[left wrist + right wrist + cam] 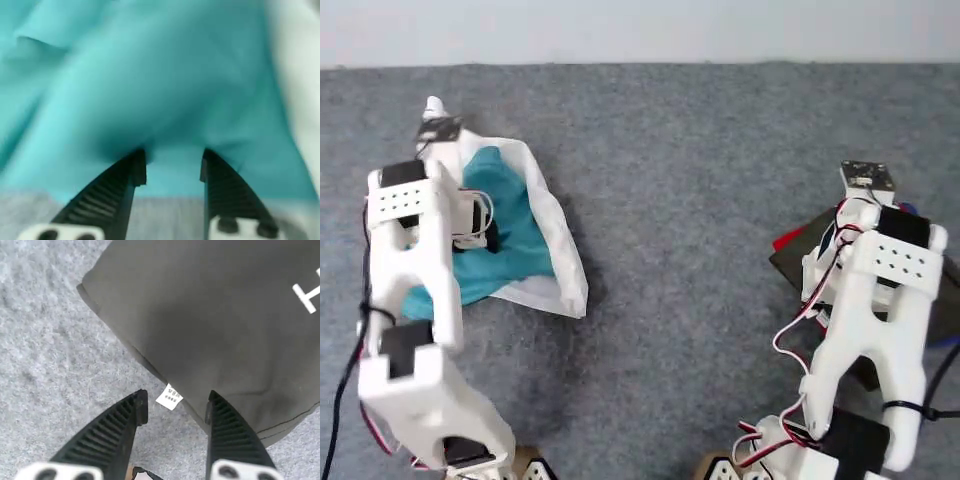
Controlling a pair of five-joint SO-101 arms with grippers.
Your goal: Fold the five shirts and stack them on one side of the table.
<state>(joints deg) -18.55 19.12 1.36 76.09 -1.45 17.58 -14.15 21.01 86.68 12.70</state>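
Teal cloth is met straight ahead of the left gripper [172,167]: the teal shirt [150,90] is lying rumpled and unfolded, its near edge right at the fingertips. Whether the tips are touching it cannot be told. The jaws are held partly apart and nothing is clamped between them. In the high view the shirt's long axis is seen to run roughly along this arm's line of reach, so the near hem is judged to be the edge that would be taken first. A white shirt [555,250] is spread beneath the teal one and extends past it, beyond the gripper and off to one side.

Well apart from this pair, a dark shirt [200,315] is placed just ahead of the right gripper [175,407], its folded edge crossing slantwise in front of the tips. A small white label [169,396] is seen between the fingertips, at that edge. These jaws are likewise set partly apart, with nothing held, above the grey table [700,180]. A red cloth [788,238] is seen poking out from under the dark shirt, which suggests a stack.

The left arm is judged much the nearer to the unfolded shirts.
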